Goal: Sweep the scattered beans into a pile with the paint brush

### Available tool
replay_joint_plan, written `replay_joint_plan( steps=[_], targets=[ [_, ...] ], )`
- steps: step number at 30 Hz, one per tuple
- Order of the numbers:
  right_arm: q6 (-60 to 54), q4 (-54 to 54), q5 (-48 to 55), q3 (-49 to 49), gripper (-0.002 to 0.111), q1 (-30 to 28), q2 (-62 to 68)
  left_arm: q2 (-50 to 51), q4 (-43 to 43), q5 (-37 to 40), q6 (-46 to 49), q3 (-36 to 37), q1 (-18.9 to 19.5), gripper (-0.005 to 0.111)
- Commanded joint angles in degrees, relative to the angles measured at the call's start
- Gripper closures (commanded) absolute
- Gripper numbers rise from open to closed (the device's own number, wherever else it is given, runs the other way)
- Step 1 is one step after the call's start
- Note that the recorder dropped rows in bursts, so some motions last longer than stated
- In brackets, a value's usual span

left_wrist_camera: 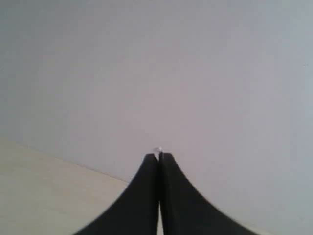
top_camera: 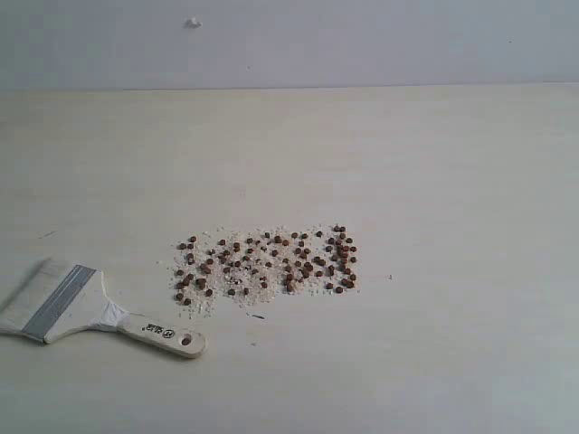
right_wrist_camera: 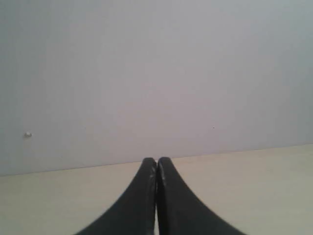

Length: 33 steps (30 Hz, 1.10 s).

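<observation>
Beans [top_camera: 268, 261], perhaps seventy; one paint brush [top_camera: 86, 307]; left fingers [left_wrist_camera: 139, 198] and right fingers [right_wrist_camera: 139, 198] clenched.

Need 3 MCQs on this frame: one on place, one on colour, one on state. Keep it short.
1. In the exterior view, the brush lies:
A) left of the beans
B) right of them
C) on top of them

2. The beans are:
A) green
B) reddish-brown
C) black

3. The jaws of the left gripper and right gripper are:
A) wide open
B) shut, empty
C) shut on the brush

Answers:
1. A: the brush sits lower left, apart from the beans.
2. B: their colour is plain in the exterior view.
3. B: each wrist view shows its jaws pressed together, nothing between.
</observation>
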Motion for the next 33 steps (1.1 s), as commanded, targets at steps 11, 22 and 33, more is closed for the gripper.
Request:
replay_joint_plan(
  steps=[11, 22, 33],
  targets=[
    [-0.07, -0.16, -0.78, 0.19, 0.108, 0.13, -0.35, 18.36, 5.93, 16.22, 5.53, -18.0, 0.17, 0.107],
    [-0.07, -0.16, -0.78, 0.19, 0.108, 0.13, -0.35, 30.62, 5.92, 37.3, 30.13, -35.58, 0.17, 0.107],
    [-0.07, -0.16, -0.78, 0.19, 0.108, 0.13, -0.35, 43.65, -9.82, 47.07, 59.22, -40.6, -0.41, 0.107]
  ],
)
